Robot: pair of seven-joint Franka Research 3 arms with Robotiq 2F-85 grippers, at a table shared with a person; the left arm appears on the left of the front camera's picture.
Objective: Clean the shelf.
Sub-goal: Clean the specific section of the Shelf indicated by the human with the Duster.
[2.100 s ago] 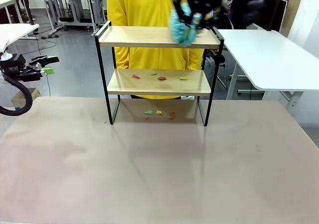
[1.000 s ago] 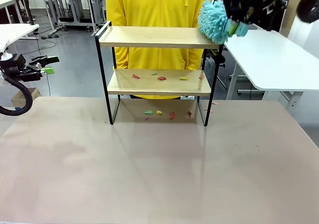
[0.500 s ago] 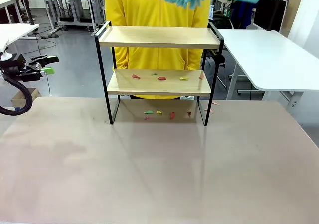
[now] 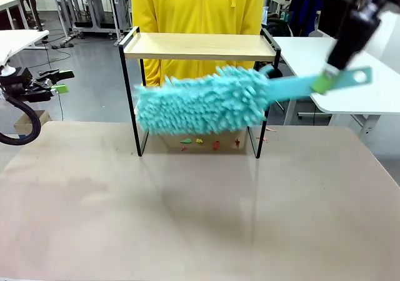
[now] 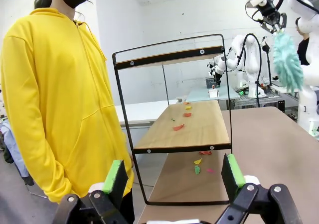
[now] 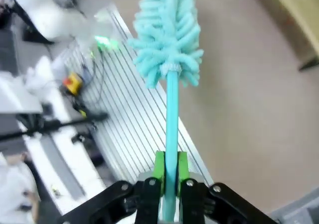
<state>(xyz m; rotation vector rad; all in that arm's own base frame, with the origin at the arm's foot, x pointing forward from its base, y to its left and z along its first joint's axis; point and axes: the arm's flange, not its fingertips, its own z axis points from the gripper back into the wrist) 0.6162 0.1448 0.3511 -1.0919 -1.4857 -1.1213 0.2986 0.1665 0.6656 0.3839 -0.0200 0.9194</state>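
The shelf (image 4: 199, 45) stands at the table's far middle, its top board bare. A fluffy teal duster (image 4: 200, 101) hangs level in front of the lower tier and hides most of it, head pointing left. My right gripper (image 4: 326, 81) is shut on the duster's handle (image 6: 172, 119), green pads (image 6: 159, 165) clamped either side. In the left wrist view the shelf's lower board (image 5: 187, 129) carries several coloured paper scraps (image 5: 178, 127). My left gripper (image 5: 173, 176) is open and holds nothing, off the table's left side (image 4: 47, 84).
A person in a yellow hoodie (image 4: 197, 6) stands right behind the shelf. More coloured scraps (image 4: 200, 142) lie on the table under the shelf. A white table (image 4: 340, 69) stands at the back right. The near tabletop (image 4: 200, 218) is bare.
The right arm has swung the duster from above the shelf's top board down in front of the lower tier, head now pointing left. The left arm has not moved.
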